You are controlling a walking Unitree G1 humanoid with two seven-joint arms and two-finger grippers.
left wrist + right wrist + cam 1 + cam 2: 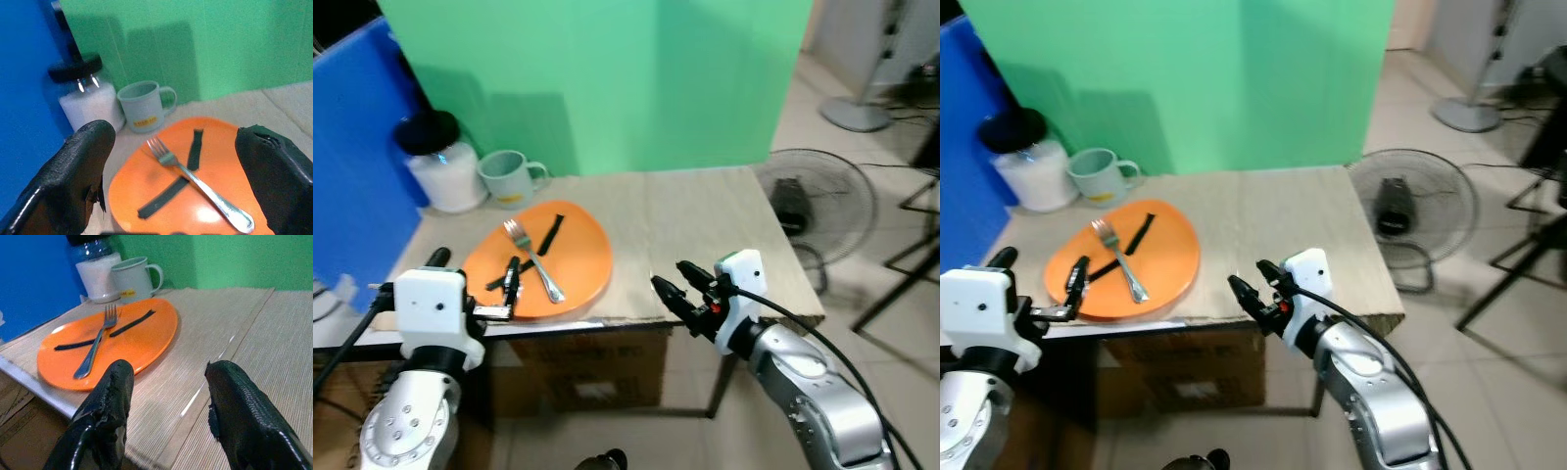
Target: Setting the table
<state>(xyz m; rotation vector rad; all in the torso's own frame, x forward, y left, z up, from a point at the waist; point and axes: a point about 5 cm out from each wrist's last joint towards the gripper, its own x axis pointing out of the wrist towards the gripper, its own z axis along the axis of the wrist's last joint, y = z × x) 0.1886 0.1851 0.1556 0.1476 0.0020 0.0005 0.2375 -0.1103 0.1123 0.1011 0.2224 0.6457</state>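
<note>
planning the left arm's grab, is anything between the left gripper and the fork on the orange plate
Nothing visible does. The left gripper, fingers open, hovers at the near rim of the round orange plate, and the silver metal fork lies uncovered on it, crossing a flat black strip.

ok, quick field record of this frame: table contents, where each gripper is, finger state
surface: table with woven mat, green backdrop behind
plate: orange plate at the table's front left, two black strips on it
fork: metal fork lying on the plate, tines toward the backdrop
mug: grey-green mug behind the plate, handle to the right
jar: glass jar with black lid, white contents, left of the mug
left gripper: at the plate's near edge, fingers open
right gripper: at the table's front edge, right of the plate, fingers open
</note>
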